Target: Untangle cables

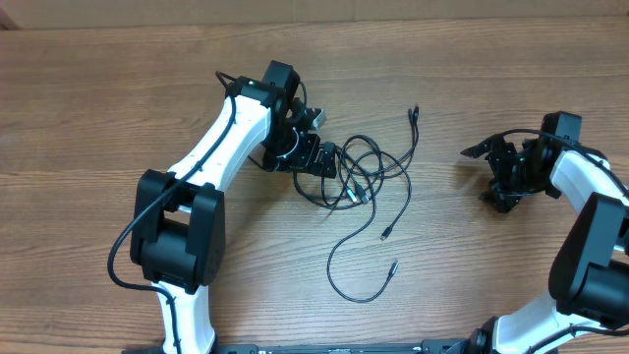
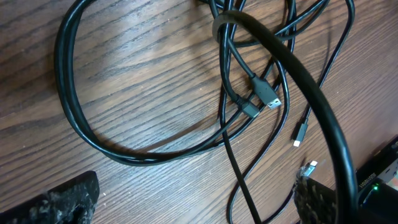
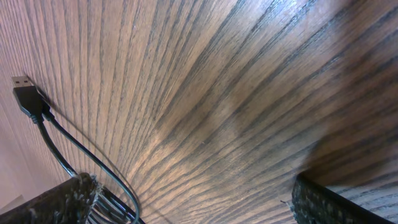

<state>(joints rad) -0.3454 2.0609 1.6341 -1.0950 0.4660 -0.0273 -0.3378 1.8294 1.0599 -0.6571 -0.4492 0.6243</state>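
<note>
The cables [image 1: 359,182] lie in a loose black tangle at the table's middle, with several free plug ends trailing up and down from it. My left gripper [image 1: 327,160] stands open at the tangle's left edge. In the left wrist view the cables [image 2: 74,118] loop ahead of the open left gripper [image 2: 193,208], two plugs [image 2: 266,96] cross at the right, and one strand runs between the fingers [image 2: 62,202]. My right gripper [image 1: 494,175] is open, apart from the tangle at the right. In its wrist view, the right gripper [image 3: 196,205] has bare wood between its fingers; a USB plug [image 3: 25,93] lies to the left, its cord passing the left finger [image 3: 56,202].
The wooden table [image 1: 118,98] extends on all sides of the tangle. A thick black arm cable [image 2: 311,106] arcs across the right of the left wrist view. The table's far edge [image 1: 442,18] meets a plain wall.
</note>
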